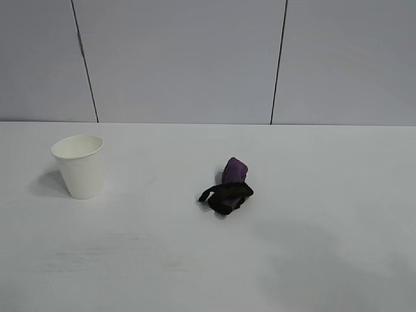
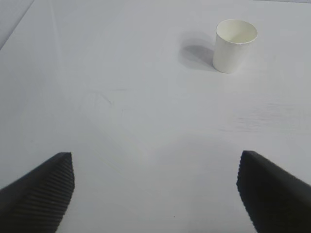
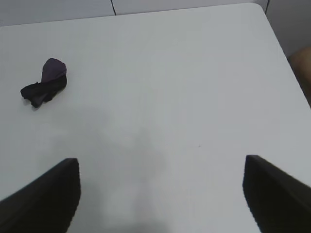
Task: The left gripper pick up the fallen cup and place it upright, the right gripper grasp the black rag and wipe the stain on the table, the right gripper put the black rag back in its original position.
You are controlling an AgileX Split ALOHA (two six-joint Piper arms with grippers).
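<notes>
Open table (image 1: 312,260) around cup (image 1: 78,166), rag (image 1: 229,187)

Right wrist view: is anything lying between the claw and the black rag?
Nothing visible does. Only bare white tabletop lies between the open right claw and the bunched black rag with its purple patch. The upright white paper cup stands well off to one side.

Pale grey wall panels (image 1: 182,58) behind, split by two thin dark vertical seams (image 1: 84,62). Small dark fitting on left seam, too small to identify. Brownish surface (image 3: 302,68) visible past far corner in right wrist view.
</notes>
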